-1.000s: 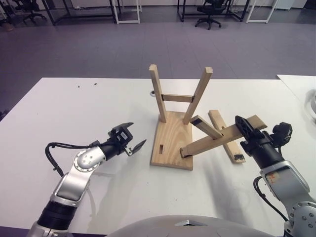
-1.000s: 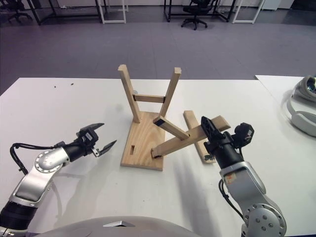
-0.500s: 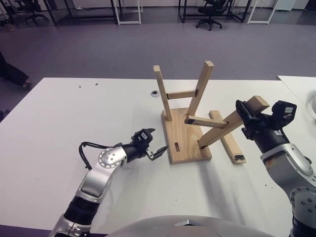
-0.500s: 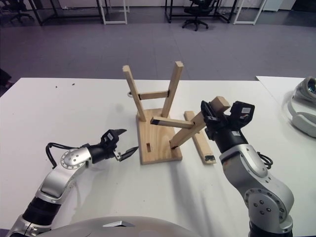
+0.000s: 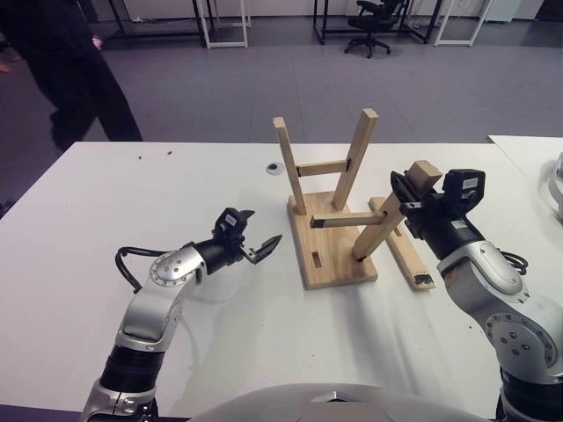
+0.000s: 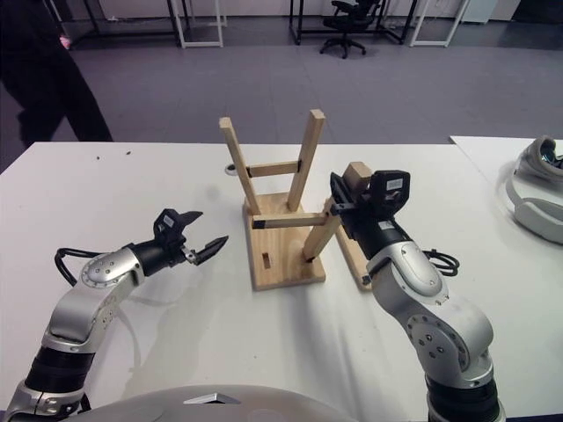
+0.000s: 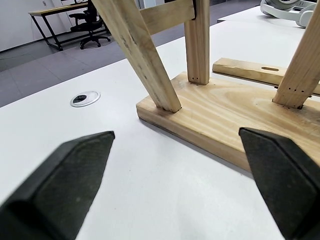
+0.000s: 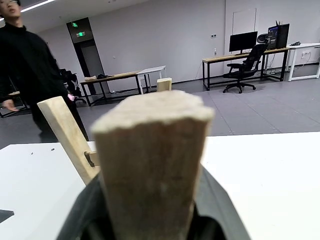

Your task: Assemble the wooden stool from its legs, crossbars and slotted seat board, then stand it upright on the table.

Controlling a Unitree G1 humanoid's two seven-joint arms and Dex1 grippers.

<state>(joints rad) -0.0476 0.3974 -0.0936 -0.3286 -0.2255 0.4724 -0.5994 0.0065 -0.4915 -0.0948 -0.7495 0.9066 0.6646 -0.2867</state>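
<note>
— Right gripper (image 5: 407, 192)?
— Clamped on the top end of the tilted leg (image 5: 385, 221); its foot meets the seat board (image 5: 339, 265), flat on the table (image 5: 106, 202).
— Left gripper (image 5: 262, 226)?
— Fingers apart, just beside the board's left edge, not touching.

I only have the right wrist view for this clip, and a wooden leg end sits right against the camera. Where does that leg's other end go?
Observer: The right hand is shut on the top of the leg, and the leg's lower end meets the seat board near its right edge.
Operator: Is the leg standing straight?
Observer: No, it tilts, with its top leaning toward the right hand. A crossbar juts from it to the left.
Operator: And the other arm?
Observer: The left hand is open, left of the seat board and apart from it.
</note>
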